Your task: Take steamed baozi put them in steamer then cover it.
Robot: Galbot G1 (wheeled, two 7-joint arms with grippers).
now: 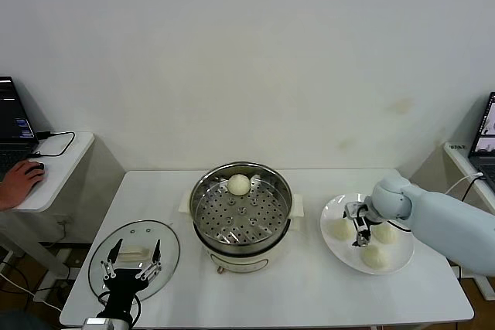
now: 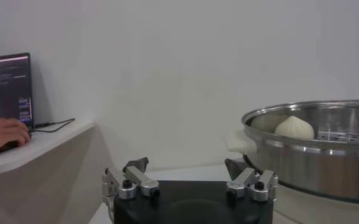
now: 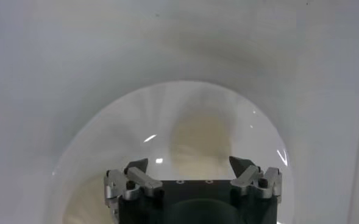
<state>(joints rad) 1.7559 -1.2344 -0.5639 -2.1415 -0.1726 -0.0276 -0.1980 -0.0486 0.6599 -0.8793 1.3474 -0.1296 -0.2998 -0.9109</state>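
You had a white table (image 1: 309,299) before you, with a side desk (image 1: 66,160) off to your left carrying a laptop (image 1: 14,125), a cable (image 1: 58,141) and a person's hand (image 1: 19,183) on a mouse. Another laptop (image 1: 487,141) stood at the far right. Nothing lay on the table between the plate (image 1: 334,246) and the steamer (image 1: 241,214).

The steamer was a round, shiny steel pot on a cream base, its perforated tray dotted with holes. One smooth, cream-white bun (image 1: 239,185) sat on the tray at the far side; in the left wrist view it (image 2: 294,127) showed just above the steel rim (image 2: 301,143).

Three more buns lay on the flat white plate to your right: one (image 1: 341,229) on the side nearer the steamer, one (image 1: 384,233) on the outer side, one (image 1: 374,256) nearest you. Your right gripper (image 1: 360,236) hung low over the plate among them, fingers parted, holding nothing. In the right wrist view its (image 3: 191,165) dark fingertips (image 3: 136,165) stood spread, with a pale bun (image 3: 197,143) just beyond and between them.

The round clear glass lid (image 1: 166,268) with its white handle (image 1: 133,253) lay flat at your left. Your left gripper (image 1: 133,256) hovered over it, fingers spread and empty.
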